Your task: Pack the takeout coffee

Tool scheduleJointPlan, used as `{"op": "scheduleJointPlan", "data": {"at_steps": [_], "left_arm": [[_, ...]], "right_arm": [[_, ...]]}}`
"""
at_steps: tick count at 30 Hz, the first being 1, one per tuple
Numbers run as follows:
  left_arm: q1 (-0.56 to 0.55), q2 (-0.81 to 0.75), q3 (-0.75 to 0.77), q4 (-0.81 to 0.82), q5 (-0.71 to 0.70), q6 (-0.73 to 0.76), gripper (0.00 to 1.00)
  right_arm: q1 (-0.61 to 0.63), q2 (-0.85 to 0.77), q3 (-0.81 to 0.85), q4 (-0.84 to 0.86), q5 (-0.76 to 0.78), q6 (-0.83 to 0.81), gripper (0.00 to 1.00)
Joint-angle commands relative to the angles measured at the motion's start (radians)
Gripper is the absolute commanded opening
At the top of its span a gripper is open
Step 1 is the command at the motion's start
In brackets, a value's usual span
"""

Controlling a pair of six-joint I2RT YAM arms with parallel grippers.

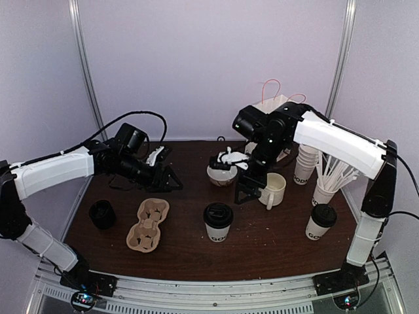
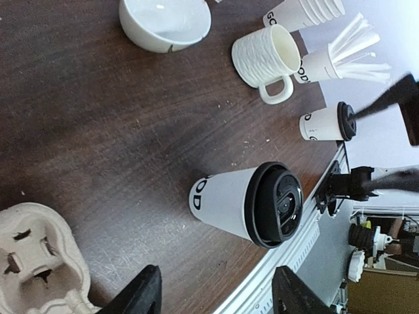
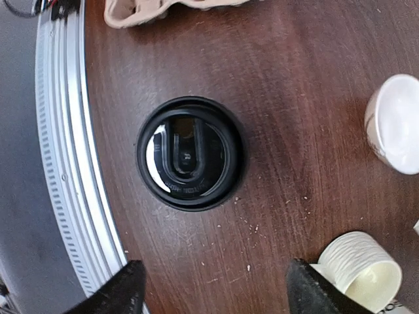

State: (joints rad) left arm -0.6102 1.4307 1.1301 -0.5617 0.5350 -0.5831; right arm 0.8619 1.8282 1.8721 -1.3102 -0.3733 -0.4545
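Note:
Two takeout coffee cups, white with black lids, stand on the dark table: one near the front centre [image 1: 218, 221] [image 2: 245, 203], one at the front right [image 1: 321, 222] [image 2: 327, 122]. The right wrist view looks straight down on the centre cup's lid [image 3: 191, 152]. My left gripper [image 1: 167, 180] [image 2: 216, 297] hovers open above the table, left of the centre cup, with nothing between its fingers. My right gripper [image 1: 249, 193] [image 3: 216, 291] is open and empty, hanging just behind the centre cup, beside the mug.
A pulp cup carrier [image 1: 148, 224] [image 2: 36, 261] [image 3: 170, 8] lies front left, a black stack of lids [image 1: 102, 214] beside it. Behind stand a white bowl [image 1: 222, 171], a ribbed mug [image 1: 273, 190], stacked cups [image 1: 304, 163], a cup of stirrers [image 1: 327, 186] and a paper bag [image 1: 275, 108].

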Motion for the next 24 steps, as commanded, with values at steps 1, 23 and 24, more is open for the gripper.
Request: {"op": "scheduleJointPlan", "data": {"at_steps": [1,23,24], "left_arm": [[-0.003,0.038,-0.090,0.208,0.113,-0.200,0.56],[-0.116,0.236,-0.013,0.266,0.226,-0.238,0.45],[-0.118,0.241,-0.013,0.270,0.229,-0.240,0.45]], "right_arm": [[-0.175,-0.053,-0.175,0.236,-0.331,0.251,0.66],[-0.226,0.063,-0.422,0.400,-0.612,0.430,0.44],[-0.226,0.063,-0.424,0.401,-0.610,0.429,0.43]]}}
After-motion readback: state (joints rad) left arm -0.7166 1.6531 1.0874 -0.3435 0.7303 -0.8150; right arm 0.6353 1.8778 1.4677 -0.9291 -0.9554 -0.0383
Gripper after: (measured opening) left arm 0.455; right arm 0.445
